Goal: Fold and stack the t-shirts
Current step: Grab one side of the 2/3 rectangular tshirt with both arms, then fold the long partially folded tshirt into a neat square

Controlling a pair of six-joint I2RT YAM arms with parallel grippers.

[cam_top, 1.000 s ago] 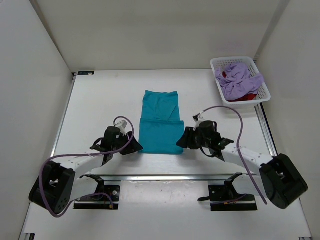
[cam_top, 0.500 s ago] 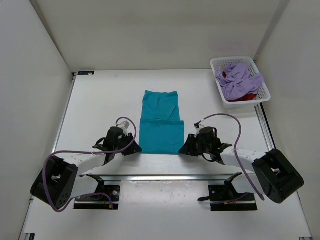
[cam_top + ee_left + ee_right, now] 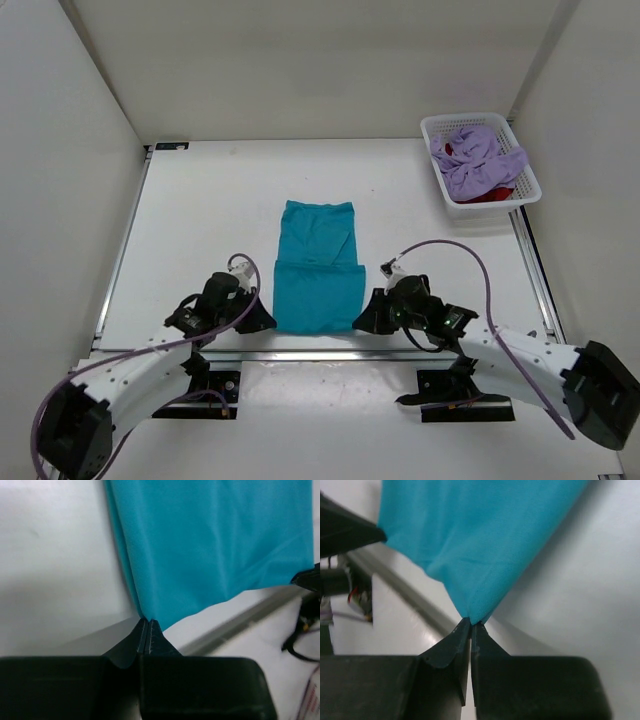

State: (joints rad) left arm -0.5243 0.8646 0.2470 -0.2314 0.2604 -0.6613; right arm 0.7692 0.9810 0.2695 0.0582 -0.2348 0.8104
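The teal t-shirt lies folded into a long strip down the middle of the table. My left gripper is shut on its near left corner. At the near right corner my right gripper is shut on the cloth as well. Both corners sit close to the table's near edge. The lavender t-shirt is bunched in the basket at the far right, with the deep red t-shirt partly hidden under it.
The white mesh basket stands at the far right corner. A metal rail runs along the near edge just behind my grippers. White walls close in the table on three sides.
Both grippers closed on the teal t-shirt's near corners and pulled toward the near edge. The whole shirt slid nearer with them.
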